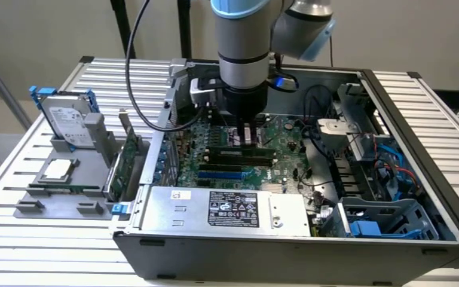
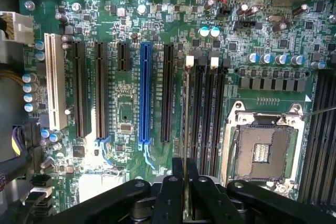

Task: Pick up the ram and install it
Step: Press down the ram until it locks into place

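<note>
My gripper (image 1: 250,139) hangs inside the open computer case (image 1: 421,143), low over the green motherboard (image 1: 281,134). In the wrist view the gripper (image 2: 185,179) is shut on the ram (image 2: 185,124). The ram shows edge-on as a thin pale line between the two black fingers (image 2: 172,187). It runs lengthwise along the memory slot (image 2: 190,108) nearest the long black expansion slots. That slot's white end clip (image 2: 190,61) sits at the ram's far end. I cannot tell whether the ram's lower edge touches the slot.
The empty processor socket (image 2: 260,150) lies beside the memory slots, and a blue expansion slot (image 2: 144,93) lies on their other side. A power supply (image 1: 229,206) fills the case front. A grey fixture at the exterior view's left holds a hard drive (image 1: 66,116), a silver processor (image 1: 58,170) and a green card (image 1: 122,164).
</note>
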{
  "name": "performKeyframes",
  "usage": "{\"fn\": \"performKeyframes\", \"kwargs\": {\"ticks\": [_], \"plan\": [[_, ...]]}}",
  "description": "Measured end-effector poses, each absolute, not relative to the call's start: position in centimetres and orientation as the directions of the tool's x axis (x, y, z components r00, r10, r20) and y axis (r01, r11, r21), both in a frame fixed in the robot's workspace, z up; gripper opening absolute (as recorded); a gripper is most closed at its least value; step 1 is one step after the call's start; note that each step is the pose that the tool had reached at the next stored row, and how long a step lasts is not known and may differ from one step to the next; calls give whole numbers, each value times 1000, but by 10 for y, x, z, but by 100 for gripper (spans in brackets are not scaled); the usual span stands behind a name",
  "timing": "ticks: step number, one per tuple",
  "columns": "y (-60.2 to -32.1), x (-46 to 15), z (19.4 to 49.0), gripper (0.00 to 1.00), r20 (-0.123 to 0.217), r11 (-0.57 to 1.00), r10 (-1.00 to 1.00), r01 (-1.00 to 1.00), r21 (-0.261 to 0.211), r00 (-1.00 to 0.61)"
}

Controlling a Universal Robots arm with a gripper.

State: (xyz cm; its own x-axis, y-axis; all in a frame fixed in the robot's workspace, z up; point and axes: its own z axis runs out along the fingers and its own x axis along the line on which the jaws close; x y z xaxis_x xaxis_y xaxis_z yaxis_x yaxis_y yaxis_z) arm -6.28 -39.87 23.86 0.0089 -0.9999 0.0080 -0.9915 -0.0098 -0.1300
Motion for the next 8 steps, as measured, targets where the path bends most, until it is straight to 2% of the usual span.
{"fn": "performKeyframes", "kwargs": {"ticks": [8], "plan": [[-397,-72,235,0,9,-10,-1000,-986,-168,9]]}}
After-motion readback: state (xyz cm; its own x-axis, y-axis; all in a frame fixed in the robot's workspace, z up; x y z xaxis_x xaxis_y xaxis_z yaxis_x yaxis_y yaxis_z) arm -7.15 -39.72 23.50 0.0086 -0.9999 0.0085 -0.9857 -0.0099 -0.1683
